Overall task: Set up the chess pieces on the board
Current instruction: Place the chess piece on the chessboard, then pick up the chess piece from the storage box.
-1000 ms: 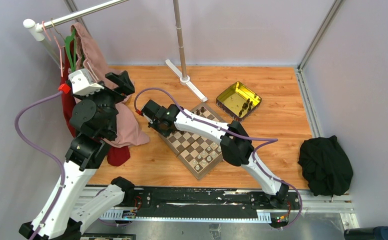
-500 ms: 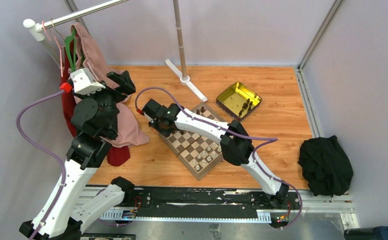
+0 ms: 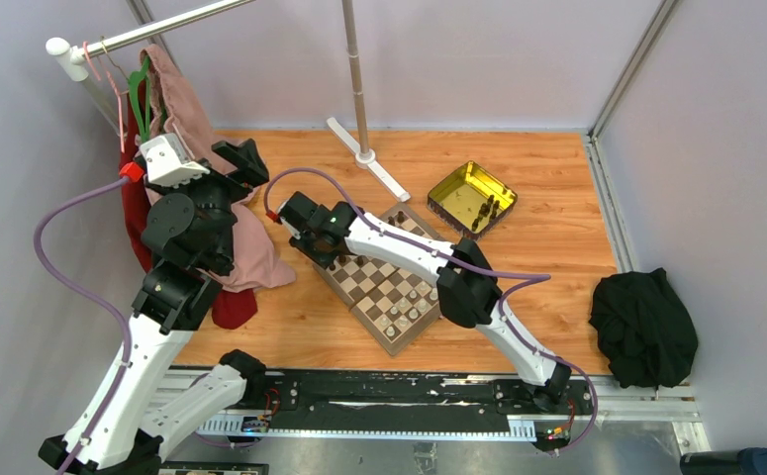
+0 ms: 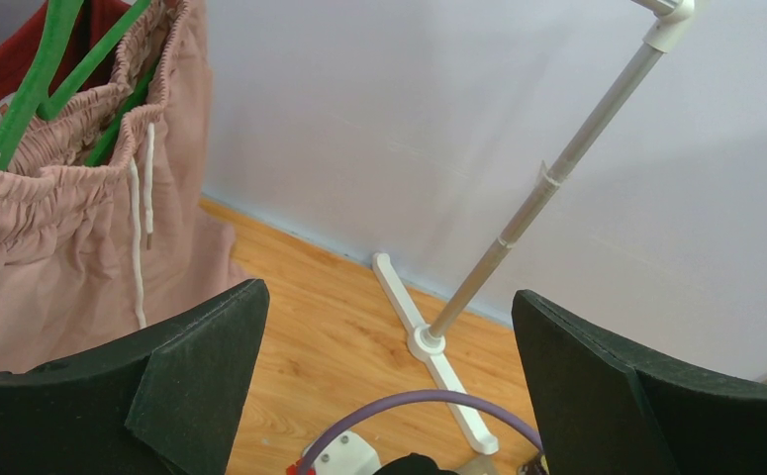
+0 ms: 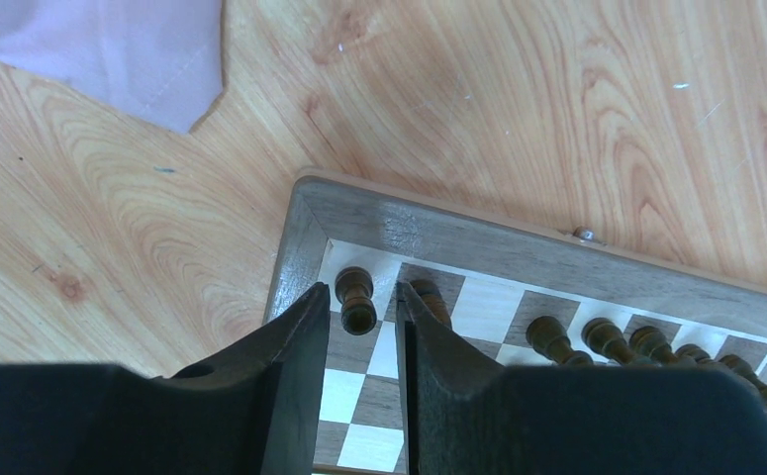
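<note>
The board (image 3: 374, 287) lies tilted mid-table, with dark chess pieces (image 3: 351, 260) along its far left edge and pale ones (image 3: 411, 315) near its front right corner. My right gripper (image 3: 323, 249) hovers over the far left corner. In the right wrist view it (image 5: 361, 295) is open, and a dark rook (image 5: 356, 300) stands free on the corner square of the board (image 5: 409, 223) between the fingers. More dark pieces (image 5: 557, 341) line the same row. My left gripper (image 3: 239, 163) is raised by the hanging clothes, open (image 4: 389, 307) and empty.
A yellow-gold tin (image 3: 471, 198) holding a few dark pieces sits behind the board to the right. The rack pole's white foot (image 3: 366, 156) stands at the back. A pink garment (image 3: 250, 247) drapes onto the table at left. A black cloth (image 3: 644, 327) lies at the right.
My right gripper has opened and let go of the dark rook on the corner square, and has drawn slightly up and back. The left arm has barely shifted.
</note>
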`<state>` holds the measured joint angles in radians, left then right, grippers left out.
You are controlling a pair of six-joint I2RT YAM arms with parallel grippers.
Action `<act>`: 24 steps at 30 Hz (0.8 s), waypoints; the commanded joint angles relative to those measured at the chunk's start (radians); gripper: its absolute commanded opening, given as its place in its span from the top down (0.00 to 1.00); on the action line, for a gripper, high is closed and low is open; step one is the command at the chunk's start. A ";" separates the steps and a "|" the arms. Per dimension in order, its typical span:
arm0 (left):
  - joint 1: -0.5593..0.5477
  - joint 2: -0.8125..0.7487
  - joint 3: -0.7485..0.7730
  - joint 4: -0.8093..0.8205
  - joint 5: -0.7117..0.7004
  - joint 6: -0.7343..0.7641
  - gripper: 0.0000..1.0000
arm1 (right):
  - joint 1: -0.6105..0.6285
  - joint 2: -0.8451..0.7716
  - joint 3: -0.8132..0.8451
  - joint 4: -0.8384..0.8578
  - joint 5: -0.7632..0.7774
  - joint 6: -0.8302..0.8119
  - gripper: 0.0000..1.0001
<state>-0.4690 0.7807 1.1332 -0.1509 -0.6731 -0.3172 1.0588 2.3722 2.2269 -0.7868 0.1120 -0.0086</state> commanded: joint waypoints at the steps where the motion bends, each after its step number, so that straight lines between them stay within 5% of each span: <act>1: -0.008 0.006 0.028 0.005 -0.003 0.020 0.00 | -0.009 -0.004 0.049 -0.024 0.003 -0.025 0.65; 24: -0.008 0.005 0.116 -0.030 -0.011 0.032 0.00 | -0.022 -0.054 0.069 -0.007 0.050 -0.023 0.64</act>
<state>-0.4690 0.7929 1.2140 -0.1722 -0.6769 -0.2985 1.0523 2.3699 2.2787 -0.7792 0.1318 -0.0196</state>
